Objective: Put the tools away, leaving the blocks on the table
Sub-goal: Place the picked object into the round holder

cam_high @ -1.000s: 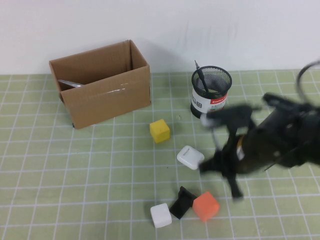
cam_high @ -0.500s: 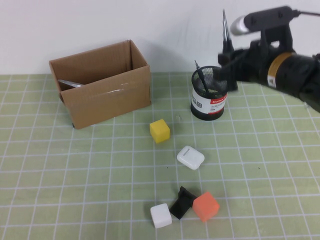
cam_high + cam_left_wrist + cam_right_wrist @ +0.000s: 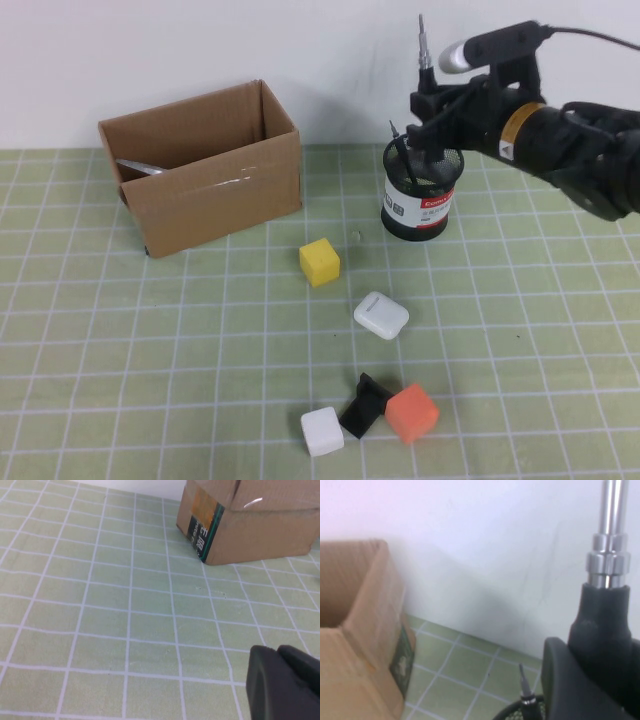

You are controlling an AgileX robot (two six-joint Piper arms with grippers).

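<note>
My right gripper [image 3: 432, 108] is partly open around the thick black-handled screwdriver [image 3: 422, 60] and holds it upright, metal shaft up, just above the black mesh cup [image 3: 421, 190]. The right wrist view shows its black handle [image 3: 603, 625] against one finger [image 3: 565, 680]. The thin pen-like driver [image 3: 400, 150] stands in the cup. The scissors' silver blades [image 3: 138, 166] show inside the cardboard box [image 3: 215, 195]. The yellow block [image 3: 319, 262], white block [image 3: 322, 431] and orange block [image 3: 412, 413] lie on the green grid table [image 3: 150, 350]. My left gripper [image 3: 282, 680] is shut and empty, low over the mat near the box.
A white rounded case [image 3: 380, 315] lies mid-table. A black wedge piece [image 3: 362, 405] sits between the white and orange blocks. A white wall runs behind the box and the cup.
My right arm has risen from low over the table near the blocks to above the mesh cup with the screwdriver, then shifted a little left. The blocks have not moved.
</note>
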